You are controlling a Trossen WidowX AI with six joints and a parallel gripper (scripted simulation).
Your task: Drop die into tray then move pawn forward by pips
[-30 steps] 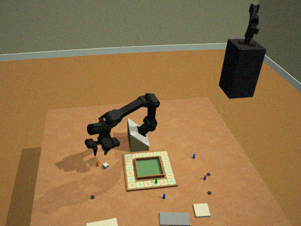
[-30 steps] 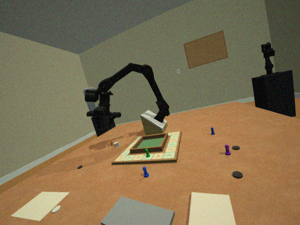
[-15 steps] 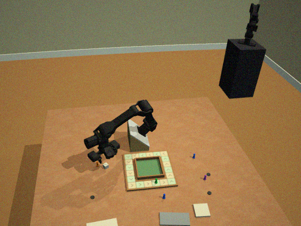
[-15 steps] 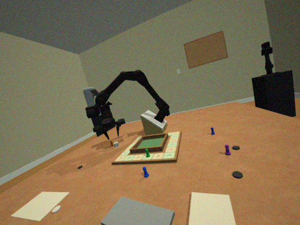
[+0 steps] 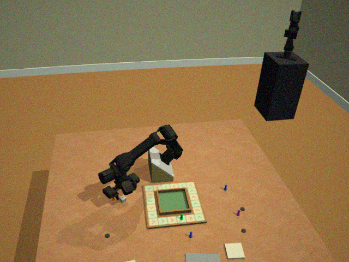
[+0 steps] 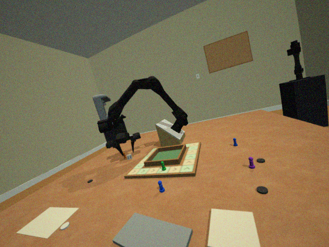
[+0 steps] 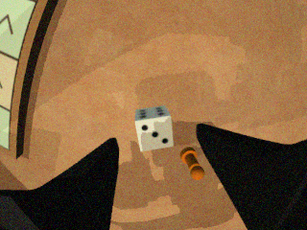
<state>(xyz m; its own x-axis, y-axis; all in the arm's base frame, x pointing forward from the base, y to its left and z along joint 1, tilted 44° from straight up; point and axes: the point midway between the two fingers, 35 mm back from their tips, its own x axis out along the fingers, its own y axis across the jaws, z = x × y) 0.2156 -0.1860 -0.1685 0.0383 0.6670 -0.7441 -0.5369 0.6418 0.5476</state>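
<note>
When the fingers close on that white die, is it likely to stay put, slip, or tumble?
The die looks like a rigid, flat-faced cube, so the open gripper probably gets square contact. It sits flat, so it is unlikely to roll. Being small, it may skid; the orange pawn standing beside it could be bumped.

Your landmark is the square game board with a sunken green dice tray (image 5: pixel 174 224). Left of it on the table you find the small white die (image 5: pixel 122 199), with a little orange pawn (image 5: pixel 113 198) just beyond. The open black gripper (image 5: pixel 116 196) stands over these. On the board's near edge sits the green pawn (image 5: pixel 181 216). Behind the board stands the slanted grey arm base (image 5: pixel 159 169).
</note>
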